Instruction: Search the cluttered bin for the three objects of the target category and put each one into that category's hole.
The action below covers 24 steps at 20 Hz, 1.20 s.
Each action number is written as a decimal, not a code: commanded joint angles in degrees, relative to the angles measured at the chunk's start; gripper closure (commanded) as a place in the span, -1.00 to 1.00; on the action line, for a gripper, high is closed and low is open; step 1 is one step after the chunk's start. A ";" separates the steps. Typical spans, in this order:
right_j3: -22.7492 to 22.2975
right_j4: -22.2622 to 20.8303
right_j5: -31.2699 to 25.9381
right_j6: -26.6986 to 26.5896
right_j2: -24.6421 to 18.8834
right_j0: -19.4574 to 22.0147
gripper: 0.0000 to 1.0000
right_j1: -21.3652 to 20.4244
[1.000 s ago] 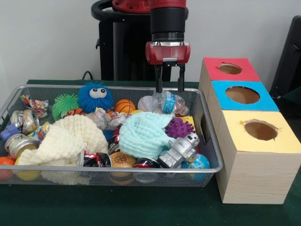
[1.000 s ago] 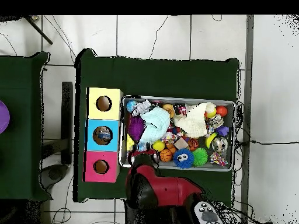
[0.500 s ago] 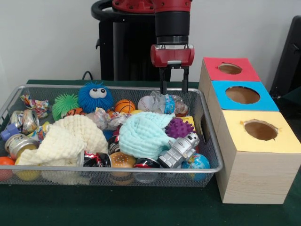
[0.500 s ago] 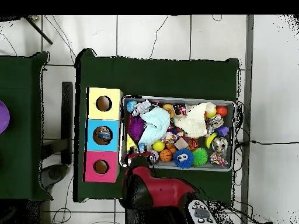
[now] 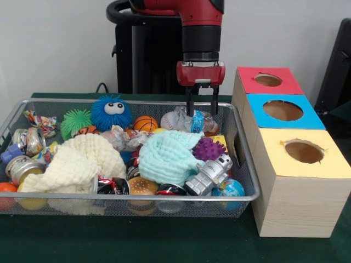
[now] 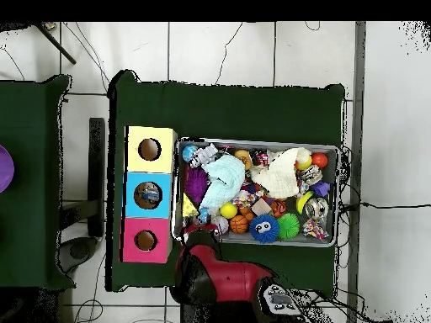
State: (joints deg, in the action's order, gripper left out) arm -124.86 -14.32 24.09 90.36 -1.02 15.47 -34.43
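- Gripper (image 5: 201,108) fingers straddled the crushed plastic bottle (image 5: 193,121) at the wire bin's (image 5: 248,181) far edge, jaws apart.
- Bin held cloths, balls, cans, toy robot (image 5: 209,174).
- Red (image 5: 268,80), blue (image 5: 282,110) and yellow (image 5: 303,152) hole boxes stood beside it.

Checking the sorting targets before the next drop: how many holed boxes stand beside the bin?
3, in a row right of the wire bin: red box farthest back, blue box in the middle, yellow box nearest.

The bin (image 5: 241,164) is made of fine silvery wire mesh, and the surface (image 5: 164,241) is covered in matt dark green cloth. Two soft, crinkled cloths, one cream (image 5: 77,161) and one mint (image 5: 167,156), are seen beside a glossy silver plastic robot toy (image 5: 209,174). The box (image 5: 293,205) is formed of pale bare wood, topped with matt coloured paper.
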 commanded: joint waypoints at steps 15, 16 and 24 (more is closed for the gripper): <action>0.95 6.44 7.17 14.50 3.49 0.08 -1.00 5.34; 0.76 6.45 7.11 14.49 3.41 0.13 -1.00 4.97; 0.42 6.04 7.91 14.54 2.90 0.49 -1.00 4.64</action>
State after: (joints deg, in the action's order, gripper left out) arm -125.11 -11.63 30.15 90.36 2.05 15.44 -32.68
